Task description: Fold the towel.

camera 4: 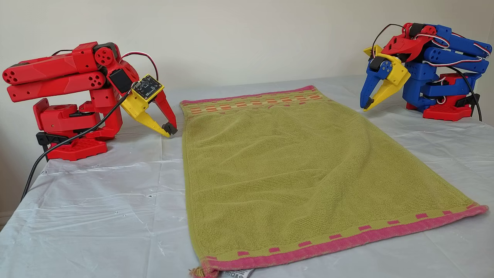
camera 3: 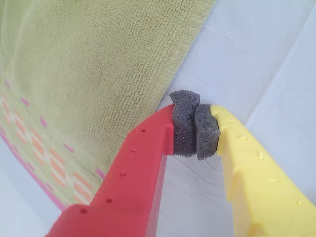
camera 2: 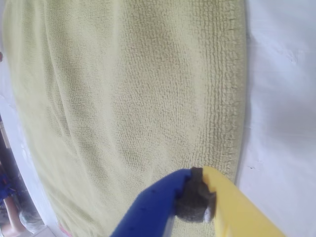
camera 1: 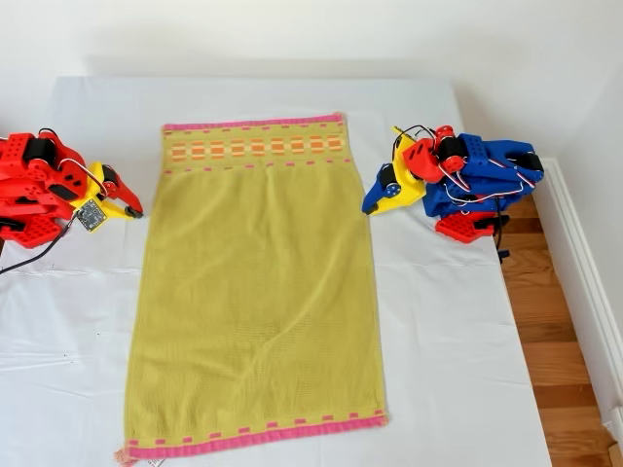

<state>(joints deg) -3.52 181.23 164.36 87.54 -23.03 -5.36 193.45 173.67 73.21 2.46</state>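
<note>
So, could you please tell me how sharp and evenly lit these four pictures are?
Exterior view: soft, even light, the towel slightly blurred. First wrist view: terry loops sharp, my first gripper soft. Second wrist view: my second gripper crisp. Other view: sharpest, faint shadows.

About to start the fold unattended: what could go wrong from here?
My first gripper and my second gripper are both shut beside the towel, holding nothing; closed jaws may just push its edges.

The towel lies flat on the thin white cover, so a pinch might catch both.

The near hem sits far from both arms; reach looks doubtful.
</note>
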